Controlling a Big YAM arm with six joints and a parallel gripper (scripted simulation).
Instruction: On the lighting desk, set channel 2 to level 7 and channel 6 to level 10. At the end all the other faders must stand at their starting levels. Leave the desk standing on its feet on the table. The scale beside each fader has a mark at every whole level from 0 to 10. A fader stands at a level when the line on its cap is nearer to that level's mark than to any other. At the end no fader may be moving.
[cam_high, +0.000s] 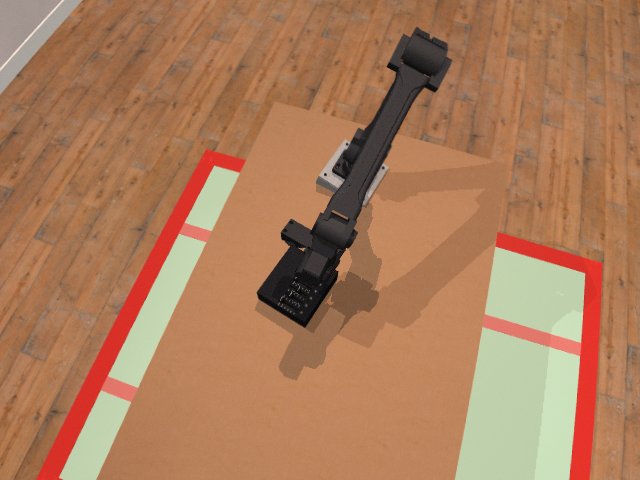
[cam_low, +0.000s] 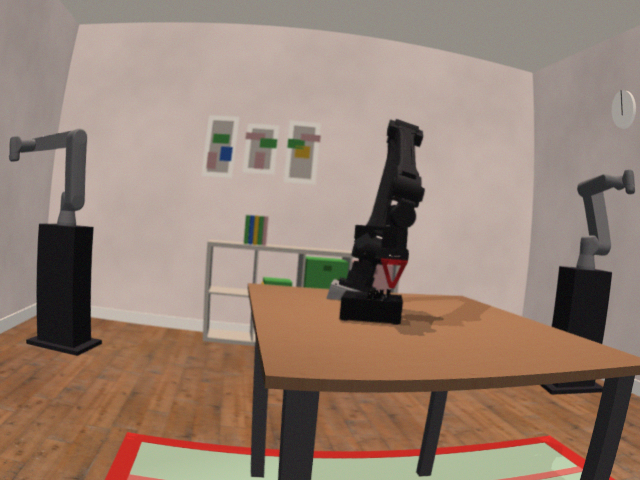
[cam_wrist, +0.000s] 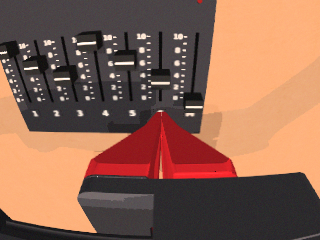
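Gripper (cam_wrist: 160, 115) pressed together, empty, at lighting desk (cam_wrist: 134, 0) near edge below channel 6 fader (cam_wrist: 159, 78).

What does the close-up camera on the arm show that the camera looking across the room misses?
Only the wrist view shows the separate fader caps with their scale marks and channel numbers, and the red fingers pressed together, pointing at the desk's near edge below the fader second from the right.

Only the exterior view shows the whole black arm, the table's legs, the shelf, the wall pictures and two grey arms on pedestals.

Both show the lighting desk standing on the brown table top, and the shut end effector above it.
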